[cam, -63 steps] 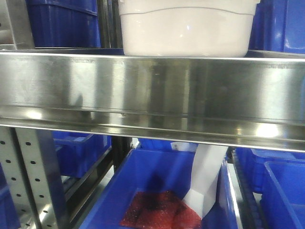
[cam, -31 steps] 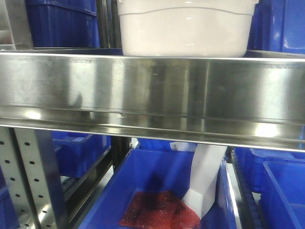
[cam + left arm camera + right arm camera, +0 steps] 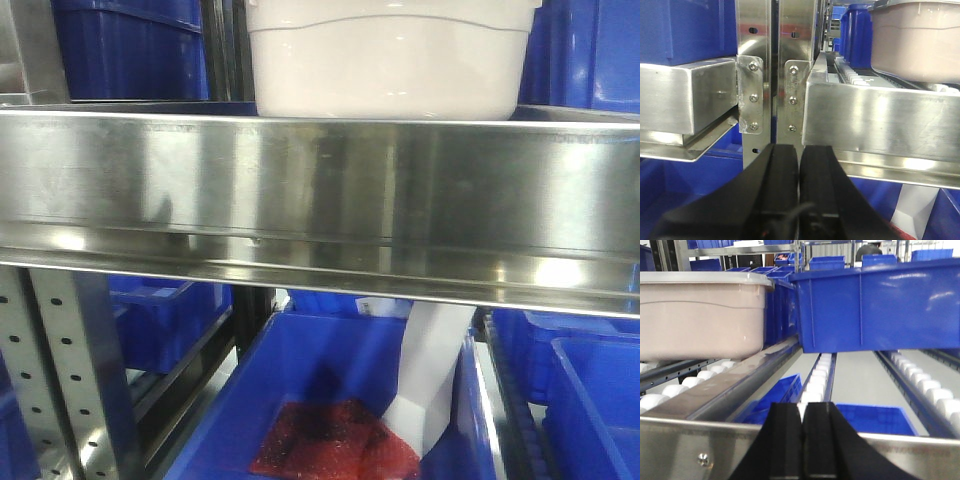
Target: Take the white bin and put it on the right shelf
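Note:
The white bin (image 3: 390,65) is an off-white, slightly pinkish tub standing on the right shelf (image 3: 320,190), a shiny steel rack level with a tall reflective front lip. In the left wrist view the white bin (image 3: 917,42) is at the upper right, above the right shelf's lip (image 3: 875,120). My left gripper (image 3: 799,150) is shut and empty, in front of the uprights and below the lip. My right gripper (image 3: 803,407) is shut and empty at the lip (image 3: 690,450). The white bin (image 3: 700,315) lies to its left on the rollers.
Blue bins (image 3: 875,310) stand on the roller tracks (image 3: 820,375) to the right of the white bin, and more (image 3: 130,45) flank it. Below, a blue bin (image 3: 330,370) holds a red mesh bag (image 3: 330,445) and white paper (image 3: 430,380). Perforated uprights (image 3: 760,75) stand to the left.

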Motion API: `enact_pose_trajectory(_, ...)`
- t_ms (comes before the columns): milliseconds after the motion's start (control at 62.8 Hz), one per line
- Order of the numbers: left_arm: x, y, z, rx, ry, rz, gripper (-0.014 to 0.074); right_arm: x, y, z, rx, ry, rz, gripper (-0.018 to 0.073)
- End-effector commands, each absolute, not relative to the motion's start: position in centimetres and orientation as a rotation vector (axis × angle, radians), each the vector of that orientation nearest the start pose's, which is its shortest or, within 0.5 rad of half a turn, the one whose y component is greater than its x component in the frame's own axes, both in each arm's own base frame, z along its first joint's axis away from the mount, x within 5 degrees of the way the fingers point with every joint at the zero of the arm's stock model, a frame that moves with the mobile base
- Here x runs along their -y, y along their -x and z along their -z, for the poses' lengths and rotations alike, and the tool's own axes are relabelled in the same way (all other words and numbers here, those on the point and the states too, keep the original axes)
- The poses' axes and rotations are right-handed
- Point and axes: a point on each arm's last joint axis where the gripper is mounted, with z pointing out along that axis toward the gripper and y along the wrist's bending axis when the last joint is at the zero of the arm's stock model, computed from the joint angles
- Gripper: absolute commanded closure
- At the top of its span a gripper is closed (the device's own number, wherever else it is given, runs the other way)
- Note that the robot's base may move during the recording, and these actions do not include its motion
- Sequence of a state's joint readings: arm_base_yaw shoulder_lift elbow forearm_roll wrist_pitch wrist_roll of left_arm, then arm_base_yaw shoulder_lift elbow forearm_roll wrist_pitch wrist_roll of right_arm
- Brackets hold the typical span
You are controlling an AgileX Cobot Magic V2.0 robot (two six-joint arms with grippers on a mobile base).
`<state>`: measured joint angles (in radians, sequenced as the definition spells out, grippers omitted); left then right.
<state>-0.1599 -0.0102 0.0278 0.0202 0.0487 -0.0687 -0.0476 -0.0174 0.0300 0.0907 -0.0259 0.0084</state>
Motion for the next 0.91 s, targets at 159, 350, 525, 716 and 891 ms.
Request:
enact_pose_trajectory(159, 0.89, -5.53, -20.26, -1.471, -0.072, 0.179, 0.0723, 0.32, -5.40, -21.33, -1.390, -0.093, -0.019, 0.0487)
enact_pose_trajectory(350, 0.89, -5.53, -20.26, -1.471, -0.072, 0.179, 0.0723, 0.30, -5.45, -21.06, -1.421, -0.093, -0.020, 0.0487)
enact_pose_trajectory(525, 0.89, -5.53, -20.26, -1.471, -0.072, 0.179, 0.0723, 0.30, -5.45, -21.06, -1.421, -0.093, -0.020, 0.0487)
enact_pose_trajectory(716, 0.89, -5.53, -20.26, -1.471, -0.072, 0.179, 0.0723, 0.30, -5.45, -21.06, -1.421, -0.093, -0.020, 0.0487)
enact_pose_trajectory(891, 0.89, -5.53, -20.26, -1.471, -0.072, 0.179, 0.0723, 0.30, -5.45, -21.05, -1.422, -0.093, -0.020, 0.0487)
